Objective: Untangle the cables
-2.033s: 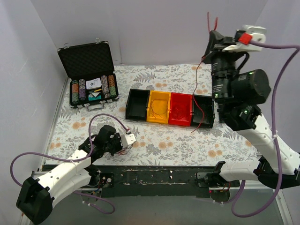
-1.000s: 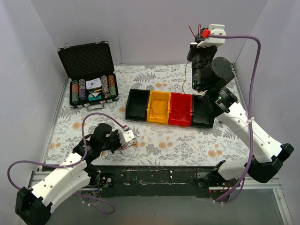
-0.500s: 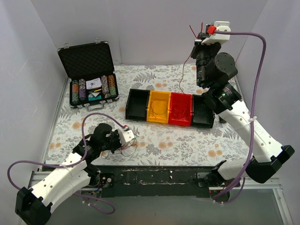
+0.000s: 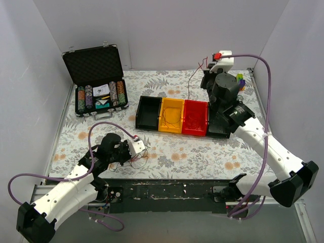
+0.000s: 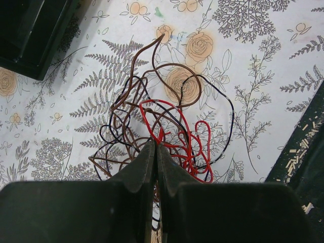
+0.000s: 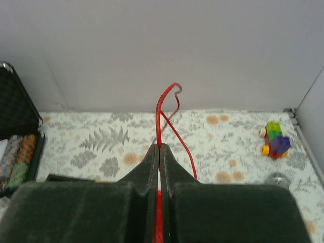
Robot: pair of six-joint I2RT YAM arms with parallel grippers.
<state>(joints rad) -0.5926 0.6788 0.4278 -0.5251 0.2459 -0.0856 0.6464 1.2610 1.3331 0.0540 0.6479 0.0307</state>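
Note:
A tangle of thin red, brown and dark cables [image 5: 167, 121] lies on the floral table near the front left, and shows in the top view [image 4: 136, 160] too. My left gripper [image 5: 155, 148] is shut, its tips pinching strands at the near edge of the tangle; in the top view it [image 4: 127, 156] sits low over the bunch. My right gripper [image 6: 159, 147] is shut on a single red cable [image 6: 161, 109] that loops up above the tips. In the top view it [image 4: 205, 71] is raised behind the bins, the red cable [image 4: 192, 78] hanging down to the left.
A row of bins stands mid-table: black [image 4: 148, 112], yellow [image 4: 171, 115], red [image 4: 195, 117] and black [image 4: 219, 124], the yellow and red holding thin wires. An open poker chip case [image 4: 96, 81] sits at back left. A toy of coloured bricks [image 6: 273, 139] sits at back right.
My right arm has come down and swung left, carrying the red cable to behind the red bin. My left arm shifted slightly, then stayed.

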